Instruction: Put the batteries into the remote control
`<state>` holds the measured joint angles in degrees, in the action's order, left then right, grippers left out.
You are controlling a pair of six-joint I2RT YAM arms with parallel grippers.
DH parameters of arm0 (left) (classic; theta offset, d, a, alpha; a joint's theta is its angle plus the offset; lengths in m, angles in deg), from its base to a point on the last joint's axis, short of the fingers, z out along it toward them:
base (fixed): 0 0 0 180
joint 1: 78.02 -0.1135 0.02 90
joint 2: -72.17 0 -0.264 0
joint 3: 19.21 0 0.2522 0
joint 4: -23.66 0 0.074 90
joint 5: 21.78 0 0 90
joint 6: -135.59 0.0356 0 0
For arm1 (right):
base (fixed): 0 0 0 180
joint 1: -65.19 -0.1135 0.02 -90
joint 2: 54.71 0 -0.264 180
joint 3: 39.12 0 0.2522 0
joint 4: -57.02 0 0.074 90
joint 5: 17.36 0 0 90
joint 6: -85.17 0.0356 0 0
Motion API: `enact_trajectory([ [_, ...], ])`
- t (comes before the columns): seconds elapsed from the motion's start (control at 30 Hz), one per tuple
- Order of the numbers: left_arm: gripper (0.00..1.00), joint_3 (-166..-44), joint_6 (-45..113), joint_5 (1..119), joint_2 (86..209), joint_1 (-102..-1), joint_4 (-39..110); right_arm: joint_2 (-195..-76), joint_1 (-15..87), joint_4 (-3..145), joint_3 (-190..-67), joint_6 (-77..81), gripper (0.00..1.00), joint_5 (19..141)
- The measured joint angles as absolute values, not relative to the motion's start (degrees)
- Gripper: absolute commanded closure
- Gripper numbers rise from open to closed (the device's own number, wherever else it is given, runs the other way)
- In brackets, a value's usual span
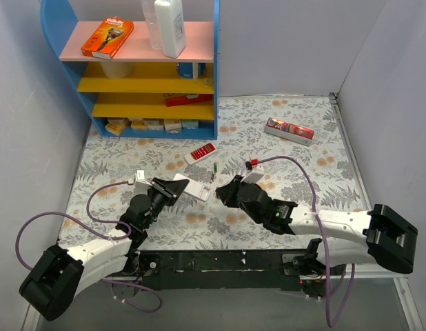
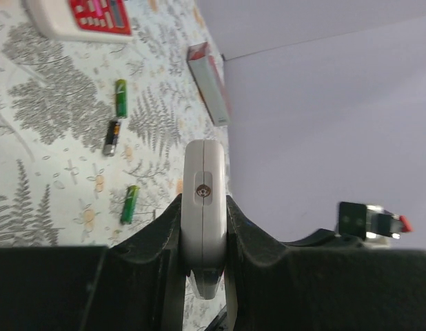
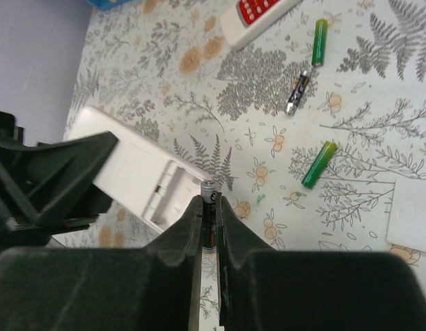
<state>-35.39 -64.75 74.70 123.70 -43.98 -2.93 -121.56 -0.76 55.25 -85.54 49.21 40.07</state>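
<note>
Pinching one battery (image 3: 208, 198) lengthwise between its fingers, your right gripper (image 3: 208, 210) sits just beside what looks like the open bay in the white back of the remote control (image 3: 134, 165). Your left gripper (image 2: 203, 224) clamps that remote edgewise, off the worktop (image 3: 378, 103). You're at the insertion step. Next you'll likely need to lay the cell flat and align it with the bay. Spare batteries (image 3: 318, 164) lie beyond.

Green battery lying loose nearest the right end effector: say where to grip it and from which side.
Take the green battery around its middle, from straight above, fingers closing across its slim barrel. It lies flat and slanted on the tablecloth, with bare cloth along both long sides, so both look free. The right end effector is shut on another battery.
</note>
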Motion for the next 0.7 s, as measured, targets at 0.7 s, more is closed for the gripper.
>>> enact_trajectory([
  [0.7, 1.0, -35.4, -58.9, 75.2, 131.8, -43.6, -28.9, -121.9, -0.5, 53.0, -90.4, 45.7, 0.99, 35.3],
])
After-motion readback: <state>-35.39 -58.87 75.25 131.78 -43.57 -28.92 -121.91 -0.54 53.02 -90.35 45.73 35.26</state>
